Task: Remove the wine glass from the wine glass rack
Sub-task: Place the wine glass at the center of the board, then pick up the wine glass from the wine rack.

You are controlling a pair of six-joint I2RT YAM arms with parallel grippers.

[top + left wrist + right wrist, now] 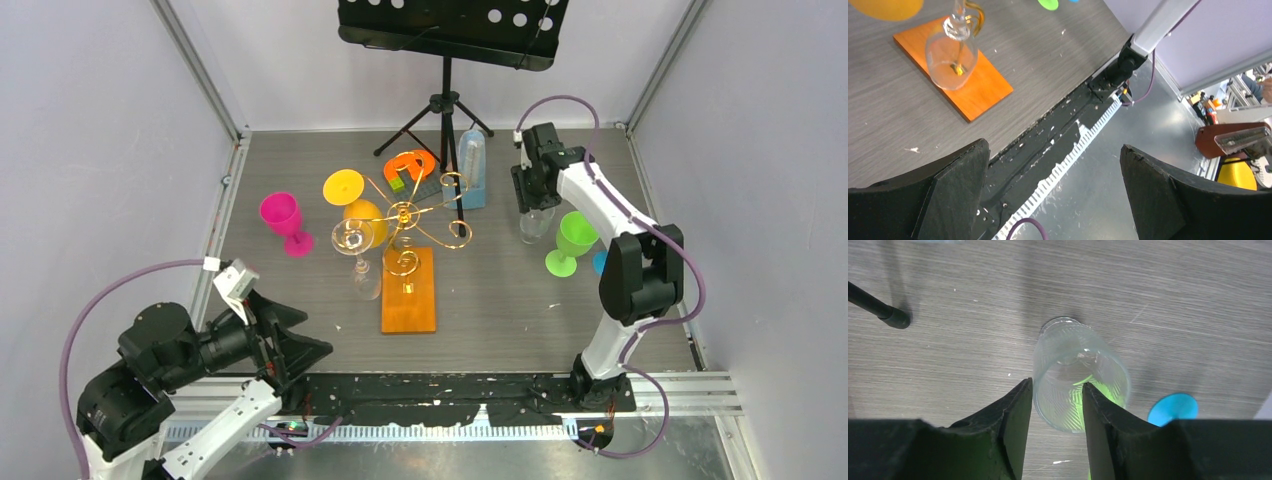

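rack (409, 300), from above: gold wire arms with curled ends on a flat orange base, about mid-counter.
wine glass (366, 280), from above: clear, hanging upside down at the rack's left side, foot up among the wire and bowl lowest, just beside the base's left edge.
yellow glass (362, 222), from above: among the rack's far-left arms, just behind the clear one.
pink glass (283, 220), from above: upright on the counter (500, 310), toward the left edge.
green glass (572, 238), from above: upright toward the right edge, just beside a clear cup (535, 225).
music stand (447, 60), from above: black tripod at the far edge.
left gripper (290, 345), from above: at the near edge, a short way left of the rack.
right gripper (530, 195), from above: toward the far-right corner, pointing down over the clear cup.
left gripper, left wrist view: fingers (933, 200) spread wide, nothing between them, over the counter's near edge.
wine glass, left wrist view: bowl seen against the orange base, stem running up out of view; no finger near it.
right gripper, right wrist view: fingers (1015, 415) parted by a narrow gap, not clamped on anything; one lines up with the cup's wall, the other overlaps its mouth; whether they touch it i cannot tell.
cup, right wrist view: clear and ribbed, standing on the counter, green showing through it, a blue disc (1173, 407) just beside it.
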